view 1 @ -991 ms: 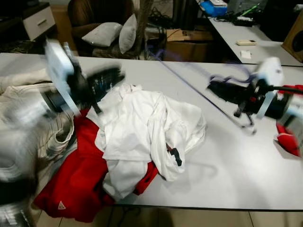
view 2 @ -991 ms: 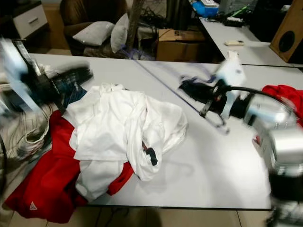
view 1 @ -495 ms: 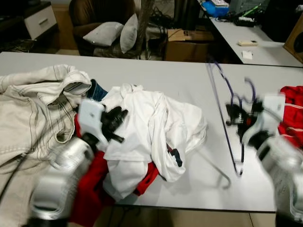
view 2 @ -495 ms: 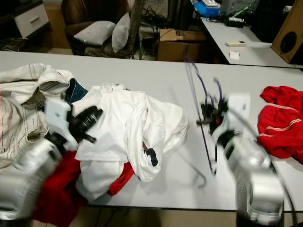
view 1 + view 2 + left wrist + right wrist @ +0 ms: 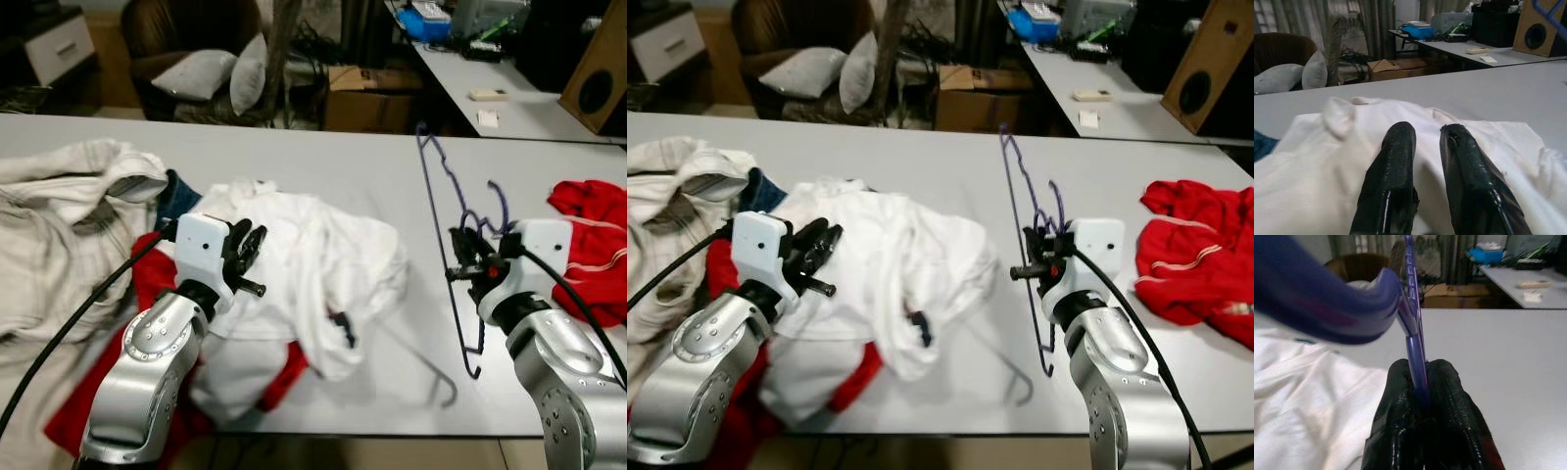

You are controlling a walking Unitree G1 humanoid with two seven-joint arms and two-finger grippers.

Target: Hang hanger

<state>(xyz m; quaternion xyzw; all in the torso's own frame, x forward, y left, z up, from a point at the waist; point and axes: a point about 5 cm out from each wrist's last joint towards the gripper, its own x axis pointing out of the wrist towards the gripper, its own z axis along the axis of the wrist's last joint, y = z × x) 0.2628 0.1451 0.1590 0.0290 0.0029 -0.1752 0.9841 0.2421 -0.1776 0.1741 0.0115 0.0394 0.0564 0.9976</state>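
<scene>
Right gripper (image 5: 1422, 396) clamps the purple hanger (image 5: 460, 220) above the table (image 5: 353, 171), probably ready for hanging; left gripper (image 5: 1422, 147), fingers slightly parted, rests over white shirt (image 5: 323, 255).

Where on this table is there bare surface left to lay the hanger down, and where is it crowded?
Bare table runs along the far edge, behind the white shirt, and between that shirt and the purple hanger held by the right gripper. The robot's left side is crowded: the beige jacket, the shirt under the left gripper, and red cloth. A red garment fills the right edge.
</scene>
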